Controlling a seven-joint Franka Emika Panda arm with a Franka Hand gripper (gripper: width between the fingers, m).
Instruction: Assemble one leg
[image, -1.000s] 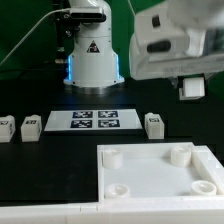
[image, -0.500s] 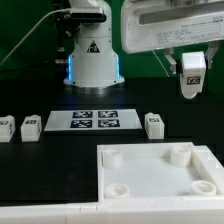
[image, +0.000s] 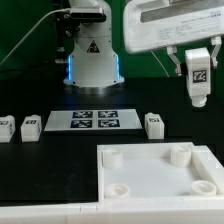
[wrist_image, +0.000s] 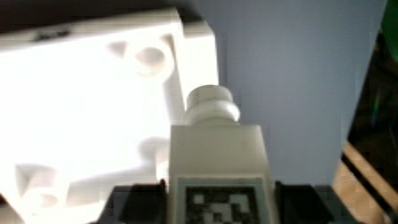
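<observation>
Leg (image: 198, 82) was in mid-air, tag facing out, clamped between the gripper's (image: 198, 60) closed jaws. It hung well clear above the tray (image: 145, 172), whose round sockets (image: 180, 153) faced up. Spare legs (image: 30, 126) sat beside the marker board (image: 95, 120).

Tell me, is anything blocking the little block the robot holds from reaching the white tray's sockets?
Nothing visible. The gripper holds the leg up in open air, clear of the tray-like piece, whose round corner sockets lie uncovered.
</observation>
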